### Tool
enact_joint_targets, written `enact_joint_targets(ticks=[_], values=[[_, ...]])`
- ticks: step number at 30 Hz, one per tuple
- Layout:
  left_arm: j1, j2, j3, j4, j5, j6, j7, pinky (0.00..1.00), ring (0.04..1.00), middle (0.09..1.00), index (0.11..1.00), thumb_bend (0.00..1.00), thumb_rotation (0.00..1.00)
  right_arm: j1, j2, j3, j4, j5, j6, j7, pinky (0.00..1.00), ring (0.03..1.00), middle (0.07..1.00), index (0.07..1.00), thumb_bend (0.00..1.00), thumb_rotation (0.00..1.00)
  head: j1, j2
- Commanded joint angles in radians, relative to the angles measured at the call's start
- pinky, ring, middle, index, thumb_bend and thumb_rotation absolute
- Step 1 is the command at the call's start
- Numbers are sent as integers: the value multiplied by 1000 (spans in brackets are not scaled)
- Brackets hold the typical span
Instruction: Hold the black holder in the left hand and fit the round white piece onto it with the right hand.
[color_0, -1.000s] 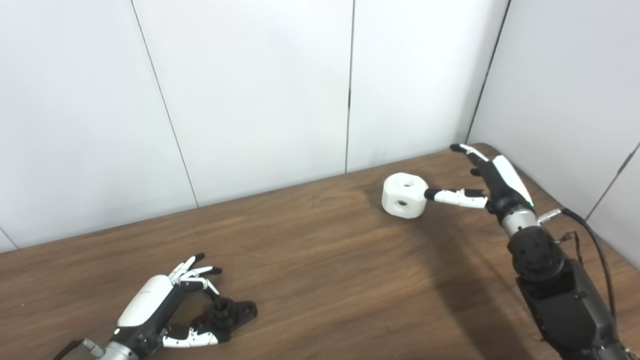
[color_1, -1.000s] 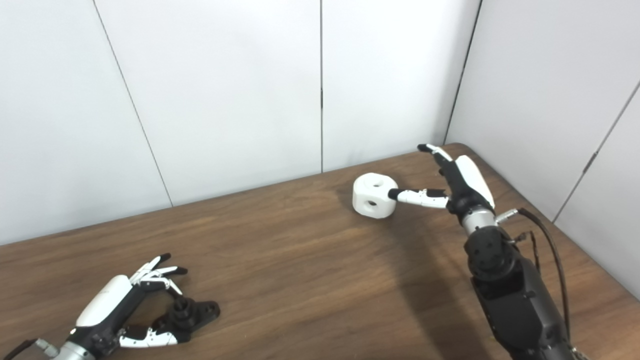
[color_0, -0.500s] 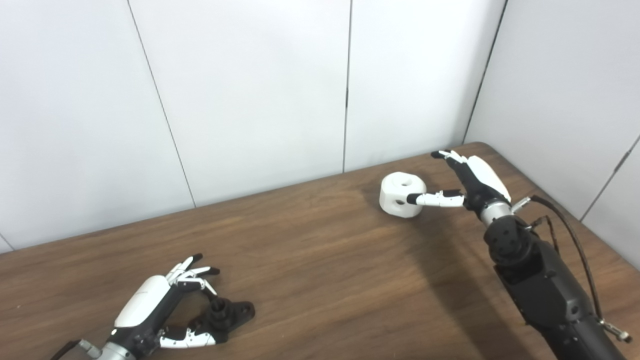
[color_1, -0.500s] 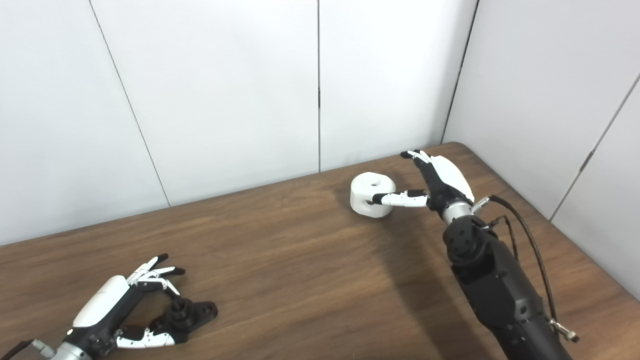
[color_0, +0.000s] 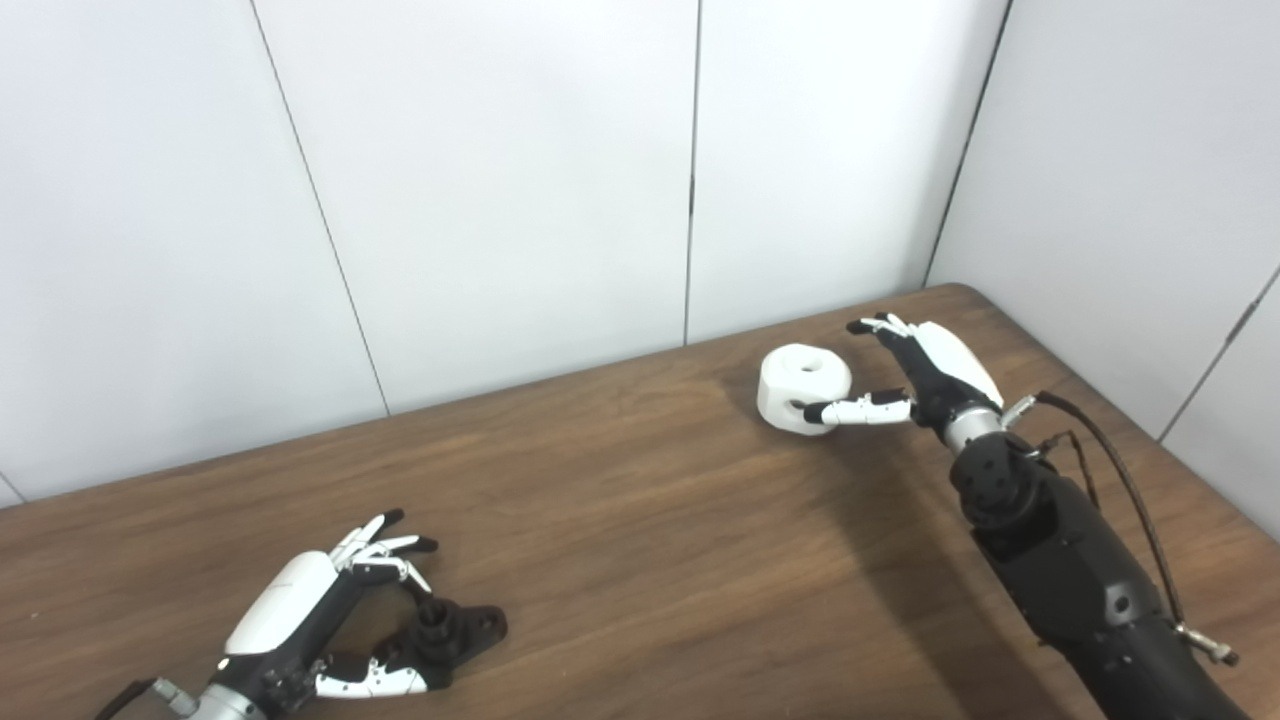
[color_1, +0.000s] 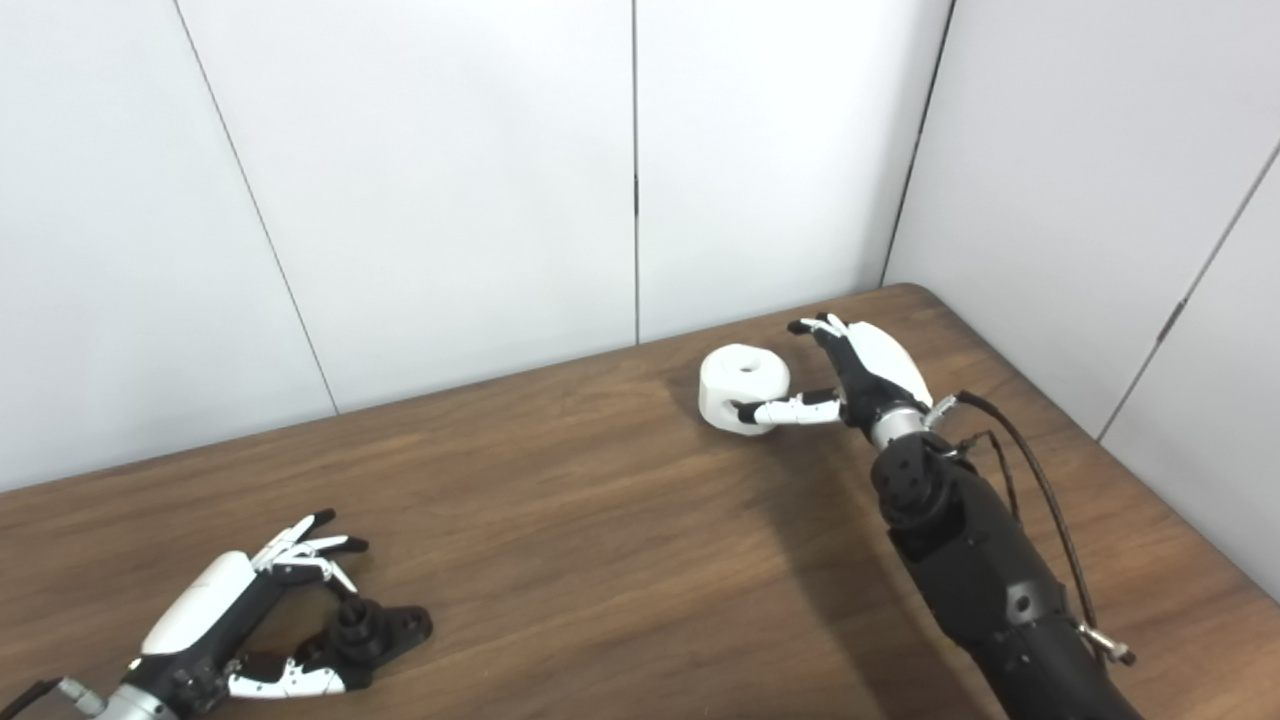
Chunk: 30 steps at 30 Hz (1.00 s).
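At the near left of the brown wooden table (color_0: 620, 520), the left hand (color_0: 320, 625) cupped the black plastic holder (color_0: 450, 632), gripping it between the thumb and a bent finger, the other fingers extended. Well apart, far right, the round white plastic piece (color_0: 803, 385) sat hole-up; the right hand (color_0: 915, 375), open, bracketed it, thumb touching its near side.
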Motion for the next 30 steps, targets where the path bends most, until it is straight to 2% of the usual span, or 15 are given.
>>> enact_joint_targets(ticks=[1, 5, 13, 19, 25, 30], values=[[16, 37, 0, 1, 29, 17, -40, 1000, 999, 847, 483, 521, 43, -53, -38, -3, -26, -17, -30, -21, 1000, 1000, 976, 851, 981, 468, 0, 1], [20, 38, 4, -4, 23, 16, -42, 1000, 999, 847, 483, 521, 44, -60, -32, 3, -10, -12, -47, -26, 1000, 1000, 977, 841, 983, 452, 4, 4], [28, 41, 9, -8, 15, 15, -51, 1000, 998, 848, 483, 521, 44, -74, -27, 25, 33, -21, -77, -38, 1000, 1000, 972, 833, 992, 511, 8, 7], [34, 41, 11, -14, 18, 16, -51, 1000, 997, 848, 483, 521, 44, -80, -18, 26, 62, -9, -95, -53, 1000, 1000, 971, 822, 974, 502, 13, 9], [41, 40, 22, -30, 16, 19, -59, 1000, 997, 847, 483, 521, 44, -86, -16, 36, 75, -17, -86, -55, 1000, 1000, 969, 814, 979, 507, 18, 12], [46, 41, 31, -43, 13, 17, -69, 1000, 997, 846, 483, 521, 44, -87, -13, 41, 65, -18, -59, -38, 1000, 1000, 975, 817, 943, 482, 19, 13]])
